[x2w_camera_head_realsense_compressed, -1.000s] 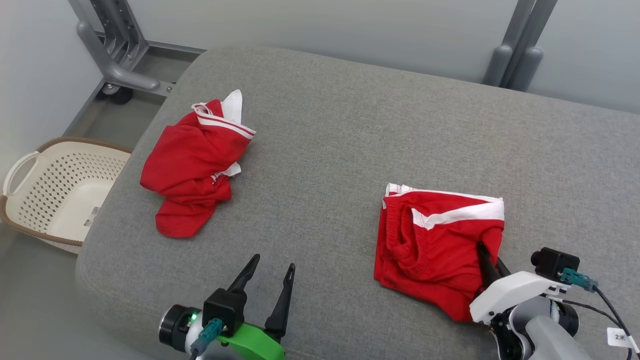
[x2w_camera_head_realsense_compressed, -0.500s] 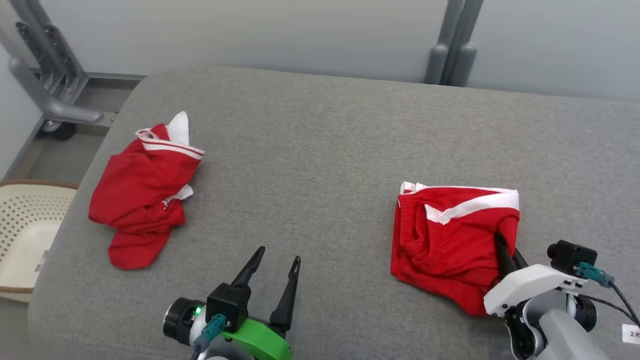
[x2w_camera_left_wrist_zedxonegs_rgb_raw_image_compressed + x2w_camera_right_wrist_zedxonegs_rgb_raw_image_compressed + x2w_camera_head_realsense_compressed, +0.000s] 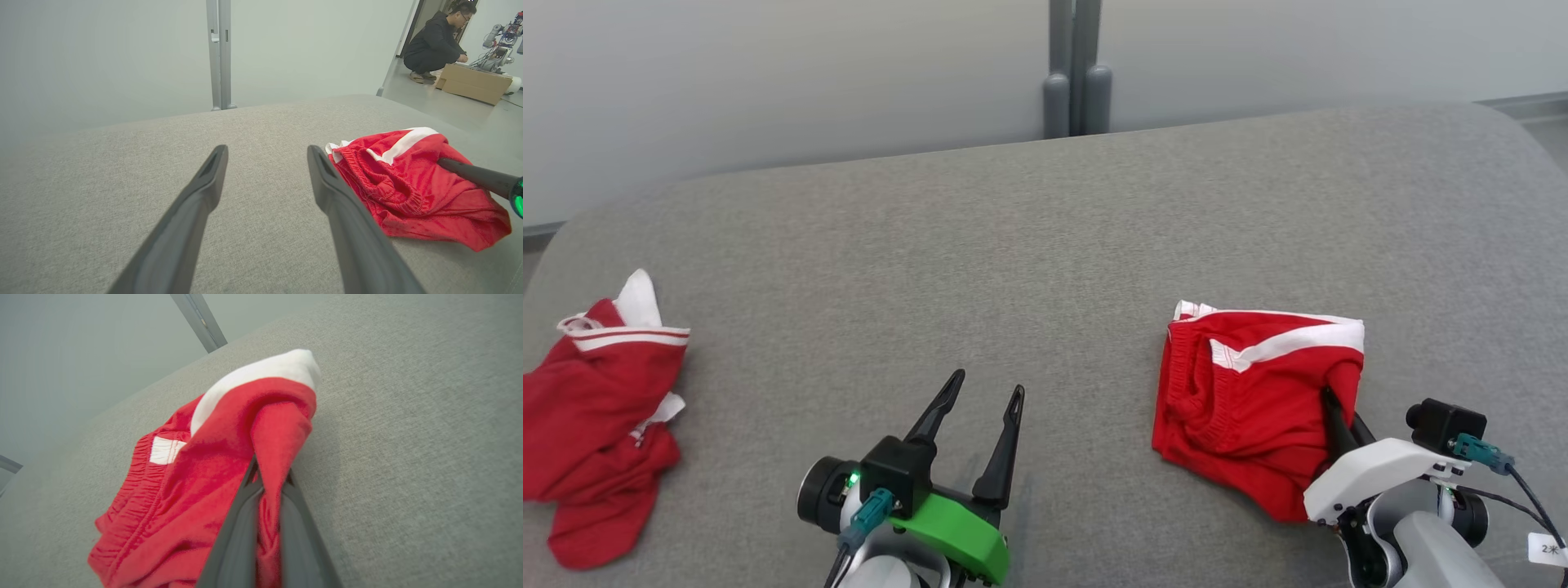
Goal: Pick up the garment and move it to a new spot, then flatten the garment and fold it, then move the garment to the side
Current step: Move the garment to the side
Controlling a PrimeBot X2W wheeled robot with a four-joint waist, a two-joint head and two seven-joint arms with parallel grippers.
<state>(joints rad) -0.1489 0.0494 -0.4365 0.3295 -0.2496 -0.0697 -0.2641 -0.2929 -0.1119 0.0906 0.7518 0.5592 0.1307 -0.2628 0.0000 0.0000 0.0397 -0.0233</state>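
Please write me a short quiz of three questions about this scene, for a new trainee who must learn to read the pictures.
1. True or false: the left claw is open and empty.
2. What is the right claw shut on? A) the folded red shorts; B) a towel; C) nothing.
3. Fill in: in the head view, the crumpled red garment lies at the ____ edge of the grey cushion.
Key: 1 true; 2 A; 3 left.

Grey padded surface (image 3: 1045,245), crumpled red cloth (image 3: 588,416) at left, crouching person (image 3: 435,38), possibly a cardboard box (image 3: 474,81)
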